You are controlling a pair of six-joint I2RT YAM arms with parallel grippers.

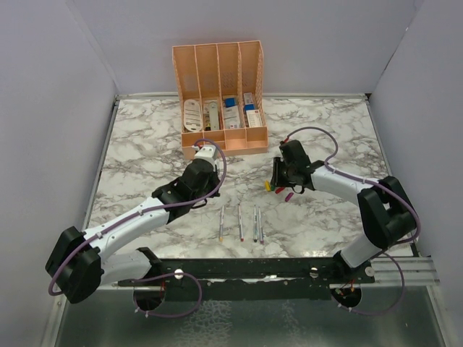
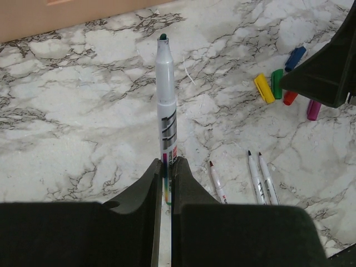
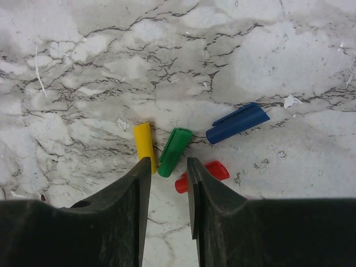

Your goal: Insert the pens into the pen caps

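Note:
My left gripper [image 2: 166, 164] is shut on a grey-white pen [image 2: 166, 100] whose dark green tip points away from the wrist. In the top view this gripper [image 1: 206, 153] hangs just in front of the organizer. Several more pens [image 1: 239, 221] lie side by side on the marble; three of those pens [image 2: 256, 177] show in the left wrist view. The pen caps lie in a cluster: yellow [image 3: 145, 146], green [image 3: 173, 151], blue [image 3: 237, 123] and red [image 3: 217, 169]. A magenta cap [image 2: 314, 109] lies beside them. My right gripper [image 3: 168, 167] is open above the cluster, the green cap's near end between its fingertips, nothing gripped.
A peach organizer [image 1: 217, 72] with white and blue boxed items stands at the back centre of the marble table [image 1: 145, 144]. White walls close in the left, right and back sides. A black rail [image 1: 253, 269] runs along the near edge.

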